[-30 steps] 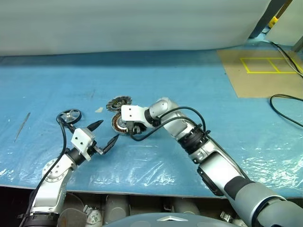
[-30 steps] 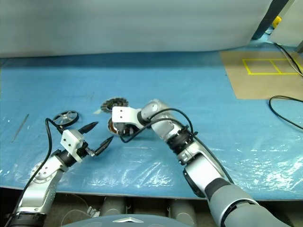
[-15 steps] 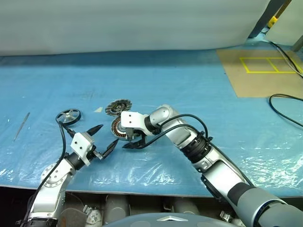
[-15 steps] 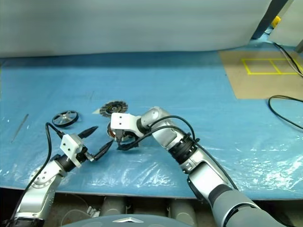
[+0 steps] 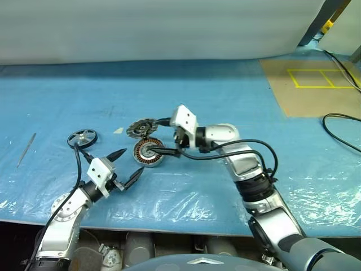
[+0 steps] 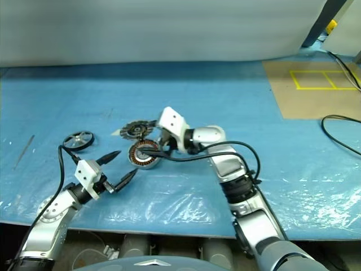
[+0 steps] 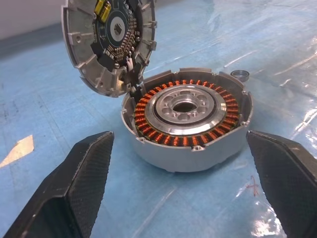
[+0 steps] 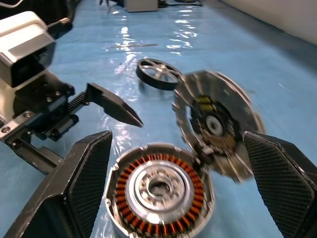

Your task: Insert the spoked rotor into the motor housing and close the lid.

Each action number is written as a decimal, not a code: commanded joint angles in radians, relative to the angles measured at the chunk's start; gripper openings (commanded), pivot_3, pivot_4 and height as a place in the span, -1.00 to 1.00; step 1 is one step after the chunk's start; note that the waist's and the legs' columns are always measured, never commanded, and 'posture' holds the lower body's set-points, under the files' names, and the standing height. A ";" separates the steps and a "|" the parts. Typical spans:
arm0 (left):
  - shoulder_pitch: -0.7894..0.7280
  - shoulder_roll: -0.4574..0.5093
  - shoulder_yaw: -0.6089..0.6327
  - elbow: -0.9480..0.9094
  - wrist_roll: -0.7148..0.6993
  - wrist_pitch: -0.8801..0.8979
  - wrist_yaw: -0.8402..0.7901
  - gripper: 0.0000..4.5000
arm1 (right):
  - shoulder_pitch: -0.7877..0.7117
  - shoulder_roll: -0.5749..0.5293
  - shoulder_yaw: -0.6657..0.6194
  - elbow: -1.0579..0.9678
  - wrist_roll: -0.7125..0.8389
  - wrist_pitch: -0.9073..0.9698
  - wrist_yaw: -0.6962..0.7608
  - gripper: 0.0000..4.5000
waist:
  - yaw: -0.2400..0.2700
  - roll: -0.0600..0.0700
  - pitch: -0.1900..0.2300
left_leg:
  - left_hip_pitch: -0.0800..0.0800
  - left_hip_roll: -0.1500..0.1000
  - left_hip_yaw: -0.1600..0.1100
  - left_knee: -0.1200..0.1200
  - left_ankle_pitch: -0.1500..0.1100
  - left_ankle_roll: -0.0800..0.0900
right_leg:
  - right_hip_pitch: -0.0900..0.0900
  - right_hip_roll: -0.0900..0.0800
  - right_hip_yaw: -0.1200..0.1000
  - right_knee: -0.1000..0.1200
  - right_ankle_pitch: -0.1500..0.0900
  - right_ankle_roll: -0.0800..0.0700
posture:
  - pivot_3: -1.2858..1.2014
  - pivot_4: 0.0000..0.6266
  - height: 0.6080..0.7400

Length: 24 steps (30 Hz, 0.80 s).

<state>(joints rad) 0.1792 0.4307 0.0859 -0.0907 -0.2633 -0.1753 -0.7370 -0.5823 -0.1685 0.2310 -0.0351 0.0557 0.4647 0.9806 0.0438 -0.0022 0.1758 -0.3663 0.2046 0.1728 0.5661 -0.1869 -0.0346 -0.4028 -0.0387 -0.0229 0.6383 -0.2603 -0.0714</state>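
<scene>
Lying alone on the blue sheet (image 5: 237, 101), close beside the left gripper (image 5: 125, 167) on its outer side: the spoked rotor (image 5: 82, 137), not yet inserted. Between the two grippers, just ahead of the left one's tips: the motor housing (image 5: 148, 153), copper windings bare. Propped open at the housing's far edge, tilted up and seemingly still attached there: the lid (image 5: 141, 128). So nothing of the insertion done; rotor to fetch and seat, then lid to fold down.

Left gripper fully spread, holding nothing. Right gripper (image 5: 167, 137) also wide open and empty, hovering over the housing and lid.

Free room around the rotor for a pick. Near table edge just under the left arm. Thin grey rod (image 5: 26, 150) far out left.
</scene>
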 commanded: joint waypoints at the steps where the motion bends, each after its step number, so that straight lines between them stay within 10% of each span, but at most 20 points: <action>1: 0.018 -0.003 0.000 -0.061 -0.017 -0.003 0.006 1.00 | 0.023 -0.039 -0.023 0.048 0.004 -0.050 -0.054 0.97 | -0.002 0.000 0.000 | 0.001 0.000 0.000 0.000 0.000 0.000 | 0.000 0.000 0.000 0.000 0.000 -0.001 | 0.03 -0.52 1.00; 24: 0.014 -0.001 -0.008 -0.086 -0.021 0.024 0.024 1.00 | 0.111 -0.173 0.086 0.264 -0.056 -0.203 -0.061 0.97 | 0.001 0.000 0.000 | 0.001 0.000 0.000 0.003 0.000 0.000 | 0.002 0.000 0.000 0.000 -0.001 -0.002 | 0.03 -0.52 1.00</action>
<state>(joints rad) 0.1986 0.4250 0.0741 -0.1383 -0.2706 -0.1472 -0.7130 -0.4808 -0.3307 0.3226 0.2211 -0.0033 0.2645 0.9190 0.0445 -0.0025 0.1757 -0.3654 0.2045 0.1727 0.5687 -0.1870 -0.0341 -0.4008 -0.0386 -0.0227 0.6387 -0.2617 -0.0737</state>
